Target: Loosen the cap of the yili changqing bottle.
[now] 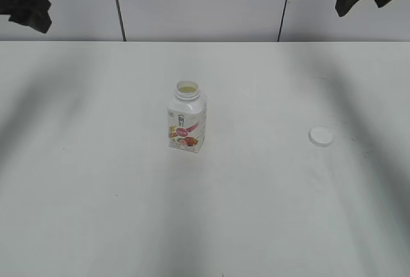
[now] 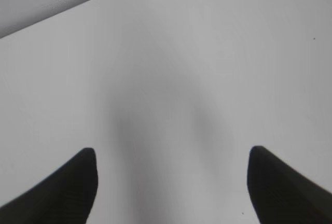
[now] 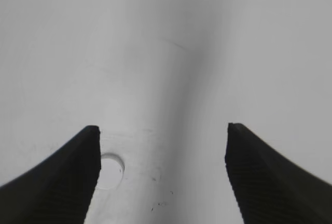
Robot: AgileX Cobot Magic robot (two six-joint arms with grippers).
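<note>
The yili changqing bottle (image 1: 187, 118) stood upright near the middle of the white table (image 1: 96, 193), its neck uncovered and pale liquid visible inside. The cap (image 1: 321, 136) lay flat on the table well to the bottle's right. Only the exterior view showed the bottle. The right wrist view caught the cap (image 3: 110, 171) just beside one finger of the right gripper (image 3: 162, 130), jaws spread wide and empty. The left gripper (image 2: 171, 154) likewise gaped over bare table.

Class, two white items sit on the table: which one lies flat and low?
The cap, flat on the table to the right. The yili changqing bottle stands upright, its neck open.
</note>
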